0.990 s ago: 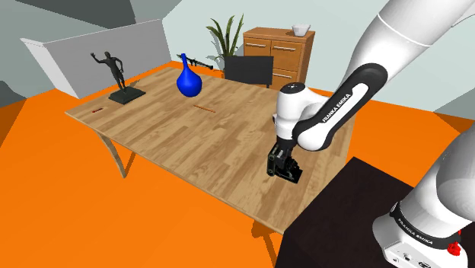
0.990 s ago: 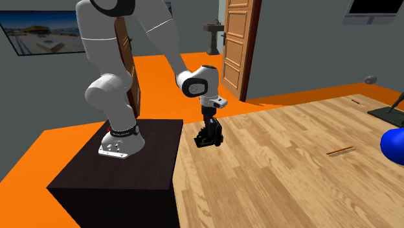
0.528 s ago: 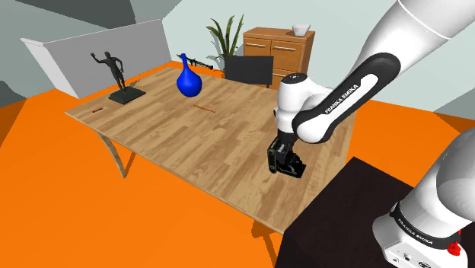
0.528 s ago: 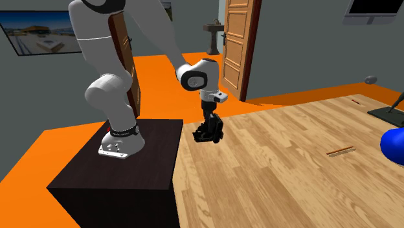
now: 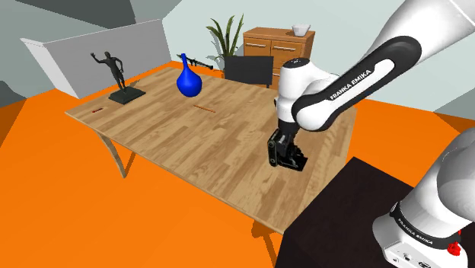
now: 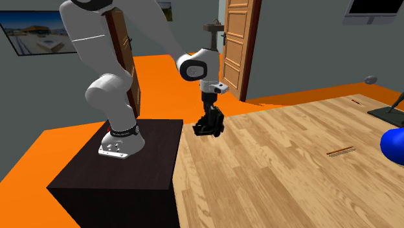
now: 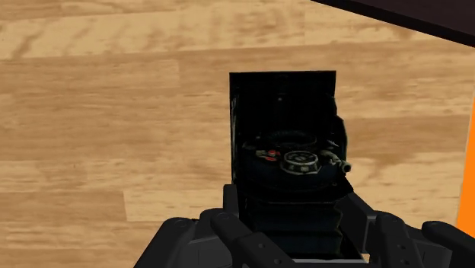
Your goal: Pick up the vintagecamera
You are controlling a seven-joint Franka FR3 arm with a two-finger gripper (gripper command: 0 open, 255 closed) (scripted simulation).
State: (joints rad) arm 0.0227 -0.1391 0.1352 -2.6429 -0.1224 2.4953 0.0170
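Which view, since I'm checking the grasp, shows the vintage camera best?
The wrist view: the vintage camera is close, lens and bellows clear, clasped by the gripper. The shoulder and second exterior views show a small dark lump.

**Wooden table with a few scattered things**

A long table [image 5: 175, 129] of pale wood planks stands on slanted wooden legs [image 5: 120, 158] on an orange floor [image 5: 53, 175]. In the shoulder view its far left corner carries a dark figurine [image 5: 114, 67] of a standing person on a flat dark base [image 5: 126, 95]. A round blue vase [image 5: 188, 82] with a narrow neck stands upright, well apart from the figurine, near the far edge. Just behind the vase lies a thin dark object [image 5: 199, 62] that cannot be identified. A short reddish-brown stick [image 5: 205, 109] lies flat near the middle of the top, and a smaller red sliver [image 5: 95, 111] lies near the figurine's corner.
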